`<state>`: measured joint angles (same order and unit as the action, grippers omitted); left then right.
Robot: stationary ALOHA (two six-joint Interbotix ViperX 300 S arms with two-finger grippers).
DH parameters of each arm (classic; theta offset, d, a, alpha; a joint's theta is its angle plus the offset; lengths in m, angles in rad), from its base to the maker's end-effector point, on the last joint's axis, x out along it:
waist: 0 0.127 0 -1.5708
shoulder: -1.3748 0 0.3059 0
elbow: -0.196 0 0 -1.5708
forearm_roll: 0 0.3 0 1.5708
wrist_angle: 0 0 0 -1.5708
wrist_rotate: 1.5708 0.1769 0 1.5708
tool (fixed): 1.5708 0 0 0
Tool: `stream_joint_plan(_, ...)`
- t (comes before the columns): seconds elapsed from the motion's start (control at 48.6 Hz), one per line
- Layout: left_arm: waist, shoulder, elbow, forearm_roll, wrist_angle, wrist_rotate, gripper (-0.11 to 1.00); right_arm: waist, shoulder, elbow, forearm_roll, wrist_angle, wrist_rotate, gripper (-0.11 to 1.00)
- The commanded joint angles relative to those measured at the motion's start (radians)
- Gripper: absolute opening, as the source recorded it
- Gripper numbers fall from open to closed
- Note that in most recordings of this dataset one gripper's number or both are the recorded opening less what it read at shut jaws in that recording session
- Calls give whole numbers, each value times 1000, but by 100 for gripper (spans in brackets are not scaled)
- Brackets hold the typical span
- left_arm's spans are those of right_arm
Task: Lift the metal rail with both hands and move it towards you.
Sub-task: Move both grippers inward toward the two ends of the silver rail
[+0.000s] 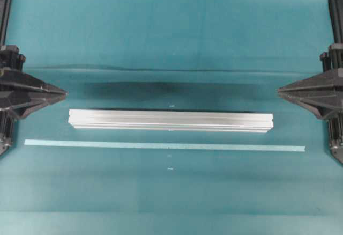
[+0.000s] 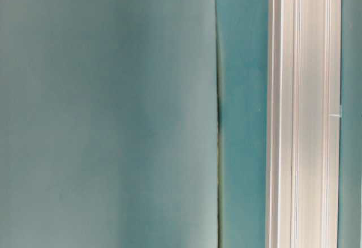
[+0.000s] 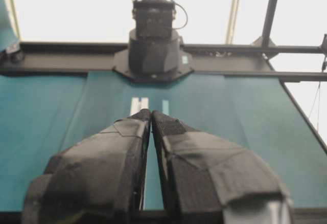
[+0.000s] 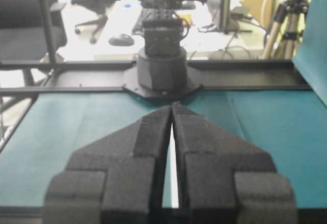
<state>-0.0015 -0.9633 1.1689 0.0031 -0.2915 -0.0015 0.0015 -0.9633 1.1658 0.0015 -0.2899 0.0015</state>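
The metal rail (image 1: 170,120) is lying untouched, while the left gripper (image 1: 63,92) and the right gripper (image 1: 281,90) are waiting nearly closed and empty, so approaching its ends seems next.

surface: teal cloth (image 1: 171,42) | beyond: office chair (image 4: 23,27), tripod (image 4: 286,14), bright light

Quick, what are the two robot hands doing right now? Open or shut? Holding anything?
Left end effector: shut, holding nothing, away from the metal rail.
Right end effector: shut, holding nothing, also away from the rail.
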Motion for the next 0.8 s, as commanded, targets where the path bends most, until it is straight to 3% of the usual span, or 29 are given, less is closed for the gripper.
stream_joint_plan(0.0, 9, 25, -49, 8, -11, -25, 14, 9, 2, -20, 17, 0, 20, 14)
stream_joint_plan(0.062, 12, 32, -64, 12, -6, -26, 14, 11, 2, -29, 52, 23, 31, 8)
stream_joint_plan(0.103, 12, 40, -74, 12, 2, -25, 7, 11, 3, -37, 66, 49, 41, 3)
stream_joint_plan(0.206, 14, 58, -92, 12, 64, -35, -3, 9, 5, -60, 69, 138, 66, -1)
stream_joint_plan(0.473, 44, 123, -252, 14, 430, -37, -5, -57, 29, -192, 67, 537, 141, -1)
stream_joint_plan(0.781, 78, 204, -380, 23, 775, -29, -5, -107, 126, -296, 61, 882, 135, -1)
